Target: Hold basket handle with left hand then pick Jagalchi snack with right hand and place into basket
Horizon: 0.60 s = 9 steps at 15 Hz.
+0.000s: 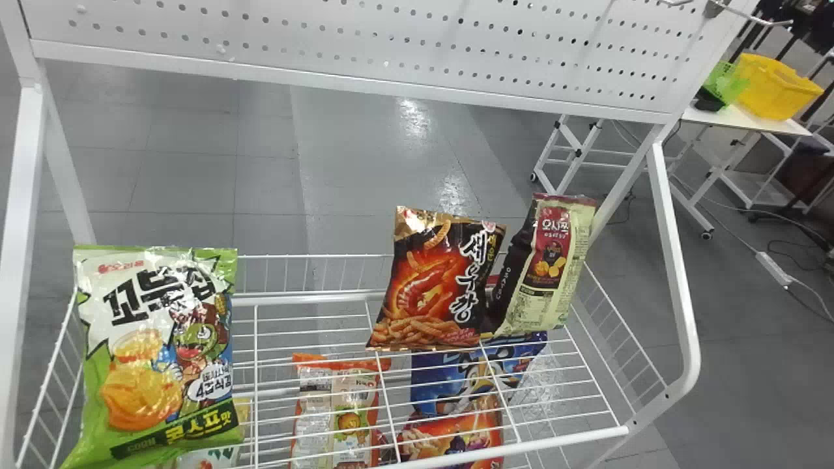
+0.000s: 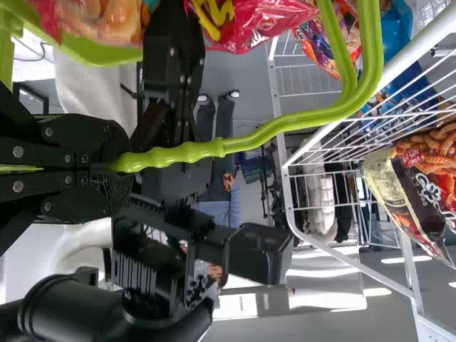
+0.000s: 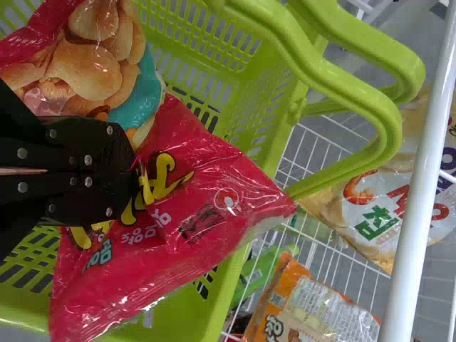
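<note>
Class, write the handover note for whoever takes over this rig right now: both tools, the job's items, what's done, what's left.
Left tool: shut on the ribbed lime-green plastic handle.
Right tool: shut, over a glossy red snack bag with yellow lettering; whether it grips the bag is unclear.
Items: that bag lies over the lime-green plastic basket. I can't confirm which bag is the Jagalchi snack.
Done: handle held.
Left: probably confirm the snack and its grip, then settle it in the basket.
</note>
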Tool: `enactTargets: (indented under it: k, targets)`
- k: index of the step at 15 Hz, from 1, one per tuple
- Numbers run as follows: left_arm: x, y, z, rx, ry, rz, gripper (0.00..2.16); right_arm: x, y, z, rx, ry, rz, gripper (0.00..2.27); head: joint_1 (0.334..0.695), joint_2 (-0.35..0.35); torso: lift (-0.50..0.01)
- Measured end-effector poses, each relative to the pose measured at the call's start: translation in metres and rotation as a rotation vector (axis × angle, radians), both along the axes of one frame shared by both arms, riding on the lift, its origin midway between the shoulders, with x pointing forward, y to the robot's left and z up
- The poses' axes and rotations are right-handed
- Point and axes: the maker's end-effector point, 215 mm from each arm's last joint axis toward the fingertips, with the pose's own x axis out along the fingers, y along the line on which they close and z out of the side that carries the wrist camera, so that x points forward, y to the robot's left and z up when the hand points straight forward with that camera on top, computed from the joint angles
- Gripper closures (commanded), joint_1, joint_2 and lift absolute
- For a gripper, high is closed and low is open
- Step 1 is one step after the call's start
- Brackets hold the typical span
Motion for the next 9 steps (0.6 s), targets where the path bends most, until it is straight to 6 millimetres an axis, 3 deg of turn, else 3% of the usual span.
enactTargets:
  k: [4,9]
  targets:
    - [-0.001,0.0,0.001,-0.006,0.001,-0.001,1.4,0.015,0.024,-0.021,0.052,-0.034,-0.007,1.95,0.695,-0.216,-0.01]
    - [-0.001,0.001,0.002,-0.009,-0.001,-0.002,1.4,-0.011,0.05,-0.033,0.1,0.04,0.044,1.95,0.695,-0.096,-0.01]
